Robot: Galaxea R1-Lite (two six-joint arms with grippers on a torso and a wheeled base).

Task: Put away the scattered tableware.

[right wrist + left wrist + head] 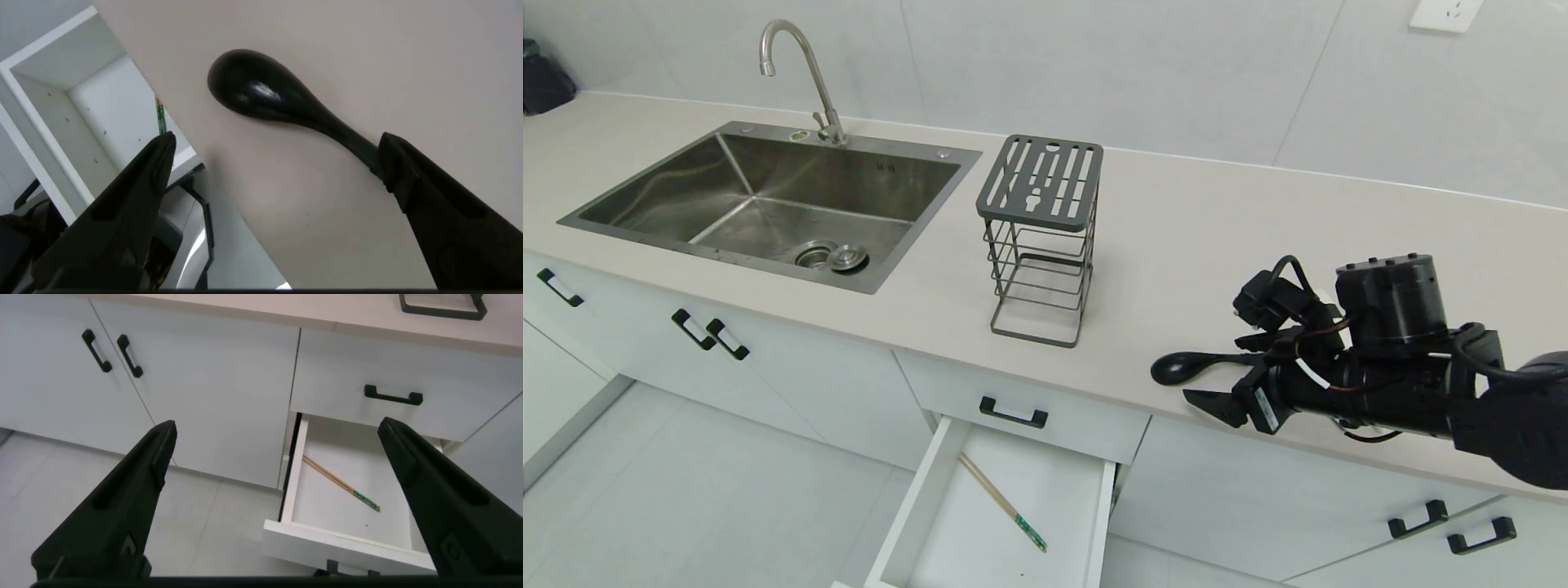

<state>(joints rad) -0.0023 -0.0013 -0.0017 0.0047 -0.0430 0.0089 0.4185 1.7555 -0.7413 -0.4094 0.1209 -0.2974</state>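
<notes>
Right wrist view: right gripper [278, 140], jaws wide, hovers at the black spoon [261, 86] on the counter [409, 65], probably lining up a grab for the open drawer [73, 106].

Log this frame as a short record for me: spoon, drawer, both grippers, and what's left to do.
spoon: black, lying on the counter near its front edge
right gripper: open, at the spoon's handle, not closed on it
left gripper: open, facing the drawer
drawer: pulled open, chopsticks inside
wire rack: on the counter beside the sink
remaining: spoon not yet put away
</notes>
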